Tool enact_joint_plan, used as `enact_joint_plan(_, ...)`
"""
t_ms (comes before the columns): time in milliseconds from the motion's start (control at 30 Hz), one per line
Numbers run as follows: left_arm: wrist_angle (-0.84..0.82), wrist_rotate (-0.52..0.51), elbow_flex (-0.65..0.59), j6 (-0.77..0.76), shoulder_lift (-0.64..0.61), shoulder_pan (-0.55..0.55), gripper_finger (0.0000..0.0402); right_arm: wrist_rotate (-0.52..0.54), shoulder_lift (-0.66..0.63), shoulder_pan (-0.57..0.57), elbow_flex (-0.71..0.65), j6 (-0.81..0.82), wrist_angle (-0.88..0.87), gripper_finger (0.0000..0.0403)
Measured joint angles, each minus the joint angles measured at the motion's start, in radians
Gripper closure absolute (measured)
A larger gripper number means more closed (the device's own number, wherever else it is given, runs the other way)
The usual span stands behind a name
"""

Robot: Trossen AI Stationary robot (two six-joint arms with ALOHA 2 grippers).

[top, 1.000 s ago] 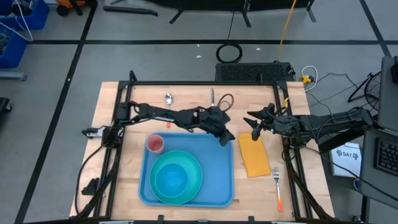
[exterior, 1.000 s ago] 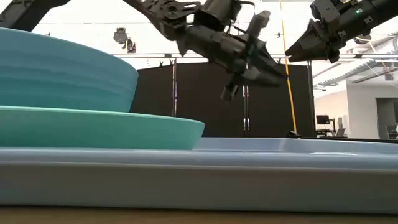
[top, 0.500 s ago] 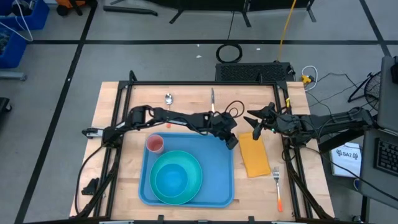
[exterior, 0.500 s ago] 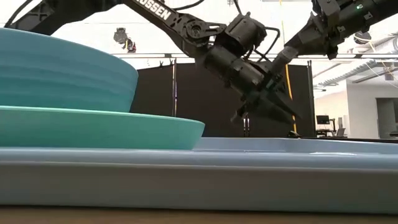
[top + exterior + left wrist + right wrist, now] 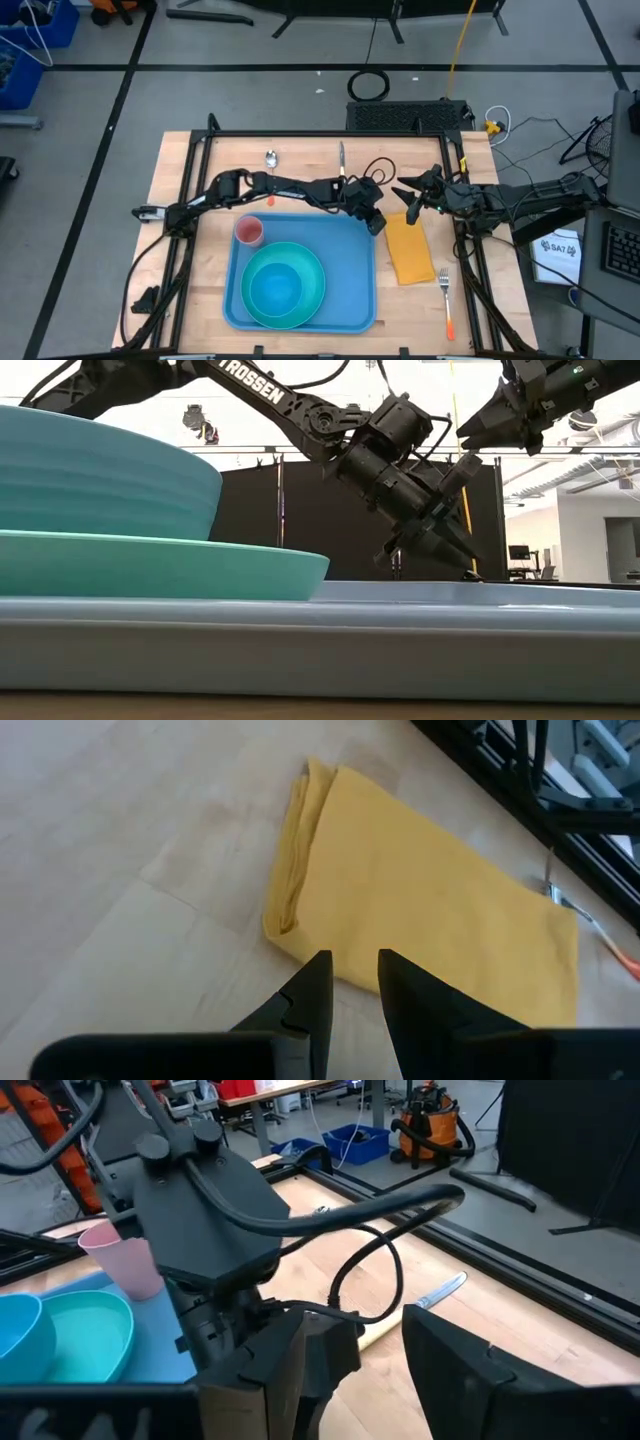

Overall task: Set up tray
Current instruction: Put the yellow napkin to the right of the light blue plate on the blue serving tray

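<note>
Left hand [image 5: 377,225], fingers slightly parted, hovers right of centre beside the yellow napkin [image 5: 409,250]. Right hand [image 5: 403,196] open nearby, right of the tray [image 5: 355,290].

light-blue tray [image 5: 350,270], teal plate [image 5: 312,292], yellow napkin [image 5: 410,250]

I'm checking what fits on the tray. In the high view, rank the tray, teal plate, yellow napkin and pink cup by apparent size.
Largest to smallest:
1. tray
2. teal plate
3. yellow napkin
4. pink cup

The overhead view keeps them comparable.
</note>
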Motion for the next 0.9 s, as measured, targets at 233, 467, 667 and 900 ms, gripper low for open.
enact_joint_plan(233,0.016,0.003,0.001,0.002,0.023,0.004,0.0314,-0.002,0.0,0.0,0.0,0.0,0.0,0.0245)
enact_joint_plan(467,0.11,0.048,0.0,0.021,0.046,-0.001,0.0314,-0.03,0.004,0.0,0.0,-0.002,-0.002,0.0245)
enact_joint_plan(667,0.073,0.168,0.0,0.201,-0.038,-0.019,0.034,-0.129,0.004,0.0,0.0,0.045,-0.068,0.0247)
enact_joint_plan(900,-0.163,0.08,0.0,0.537,-0.215,-0.157,0.0398,-0.31,0.027,0.021,0.0,0.218,-0.307,0.0368)
